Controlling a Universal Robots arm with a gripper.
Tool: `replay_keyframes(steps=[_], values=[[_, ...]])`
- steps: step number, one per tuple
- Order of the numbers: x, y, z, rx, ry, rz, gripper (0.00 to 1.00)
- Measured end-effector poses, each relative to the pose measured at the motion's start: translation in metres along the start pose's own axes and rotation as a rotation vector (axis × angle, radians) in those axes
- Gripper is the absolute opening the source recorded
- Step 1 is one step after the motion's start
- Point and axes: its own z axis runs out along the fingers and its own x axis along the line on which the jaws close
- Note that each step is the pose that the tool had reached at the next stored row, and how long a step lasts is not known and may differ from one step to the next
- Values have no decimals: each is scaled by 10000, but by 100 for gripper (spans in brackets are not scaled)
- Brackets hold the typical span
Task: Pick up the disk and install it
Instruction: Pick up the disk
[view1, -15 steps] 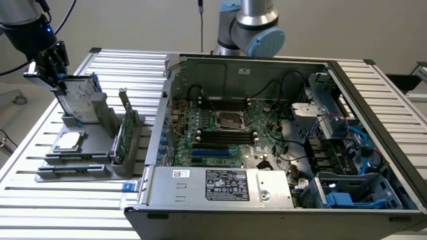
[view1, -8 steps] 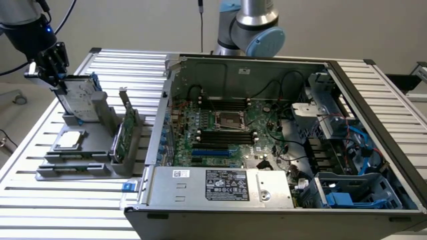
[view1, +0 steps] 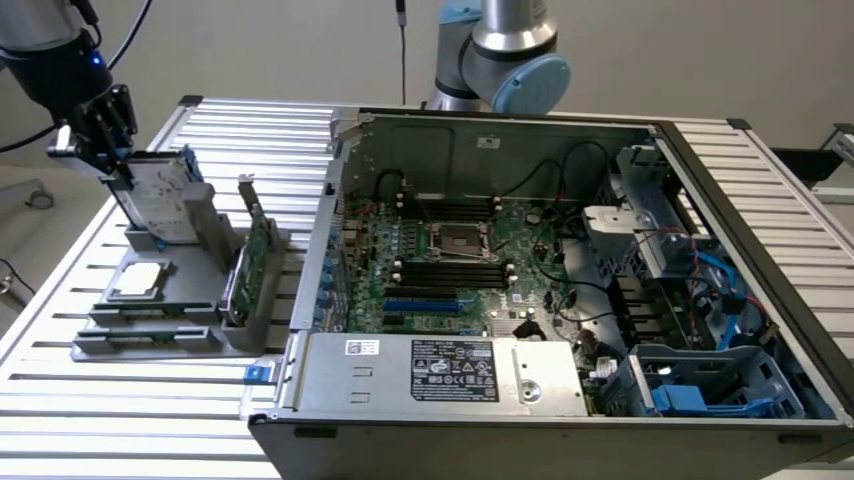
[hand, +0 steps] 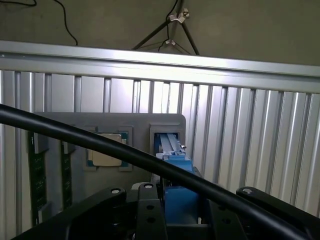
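Blue-framed disk (view1: 163, 195) upright in holder (view1: 187, 318), jaws pinching its top; exterior view adds open computer case (view1: 467, 150).

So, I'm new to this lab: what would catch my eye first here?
The open computer case, motherboard exposed, dominates the middle and the exterior view's right. At the exterior view's upper left, the gripper grips the top of the disk, which stands on edge in a grey holder.
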Motion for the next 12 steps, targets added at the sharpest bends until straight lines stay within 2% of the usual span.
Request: replay_keyframes(steps=[12], values=[[39,2,-1,1,-1,0,33]])
